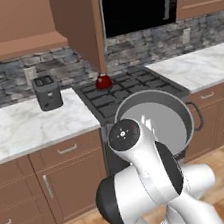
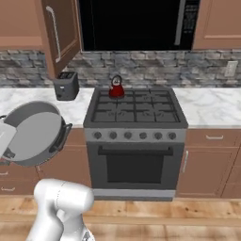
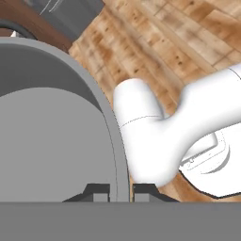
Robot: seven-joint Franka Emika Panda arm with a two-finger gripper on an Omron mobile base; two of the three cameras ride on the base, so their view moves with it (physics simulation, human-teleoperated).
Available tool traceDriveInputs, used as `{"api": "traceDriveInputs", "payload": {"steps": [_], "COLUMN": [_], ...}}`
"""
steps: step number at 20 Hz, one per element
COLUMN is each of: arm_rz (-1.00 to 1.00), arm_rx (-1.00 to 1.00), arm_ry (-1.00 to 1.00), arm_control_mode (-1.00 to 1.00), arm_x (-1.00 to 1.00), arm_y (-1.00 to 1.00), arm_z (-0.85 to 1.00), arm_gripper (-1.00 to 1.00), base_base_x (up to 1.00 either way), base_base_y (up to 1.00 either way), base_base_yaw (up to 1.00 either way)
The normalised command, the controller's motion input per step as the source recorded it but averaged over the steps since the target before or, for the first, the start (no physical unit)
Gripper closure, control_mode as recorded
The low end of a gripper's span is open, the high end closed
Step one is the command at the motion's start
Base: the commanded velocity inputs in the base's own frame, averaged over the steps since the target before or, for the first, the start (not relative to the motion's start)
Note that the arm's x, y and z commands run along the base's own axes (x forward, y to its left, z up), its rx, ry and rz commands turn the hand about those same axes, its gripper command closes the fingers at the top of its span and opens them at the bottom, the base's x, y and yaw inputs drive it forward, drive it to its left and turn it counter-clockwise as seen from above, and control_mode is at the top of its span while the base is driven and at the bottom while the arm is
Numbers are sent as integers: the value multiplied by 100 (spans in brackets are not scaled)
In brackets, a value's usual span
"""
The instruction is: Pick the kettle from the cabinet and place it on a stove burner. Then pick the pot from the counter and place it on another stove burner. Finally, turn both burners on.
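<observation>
The grey pot (image 1: 161, 119) hangs tilted in the air in front of the stove (image 1: 131, 88), its open side turned toward the base cameras. In the right base view the pot (image 2: 35, 134) is low at the left, before the drawers. My gripper (image 3: 120, 190) is shut on the pot's rim (image 3: 106, 122), one finger inside the wall and one outside. The red kettle (image 1: 103, 81) stands upright on the back left burner, well away from the pot; it appears again (image 2: 116, 88) in the right base view. The row of front knobs (image 2: 134, 135) is untouched.
A dark toaster (image 1: 47, 92) stands on the marble counter (image 1: 25, 126) left of the stove. The wall cabinet door (image 2: 59, 33) hangs open above it. A black microwave (image 2: 136, 23) sits over the cooktop. Wooden floor lies below the pot.
</observation>
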Motion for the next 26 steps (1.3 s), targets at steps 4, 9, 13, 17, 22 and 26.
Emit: {"api": "traceDriveInputs", "payload": {"steps": [4, 9, 13, 17, 22, 26], "arm_rz": [0, 0, 0, 0, 0, 0], "arm_rx": [0, 0, 0, 0, 0, 0], "arm_ry": [0, 0, 0, 0, 0, 0], "arm_control_mode": [100, 100, 100, 100, 100, 100], "arm_x": [0, 0, 0, 0, 0, 0], "arm_y": [0, 0, 0, 0, 0, 0], "arm_z": [0, 0, 0, 0, 0, 0], "arm_gripper": [100, 100, 100, 100, 100, 100], "base_base_x": [-14, -11, -2, 0, 1, 10], "base_base_y": [-69, -73, -72, -72, -66, -55], "base_base_yaw": [-5, -4, -2, -2, 0, 0]}}
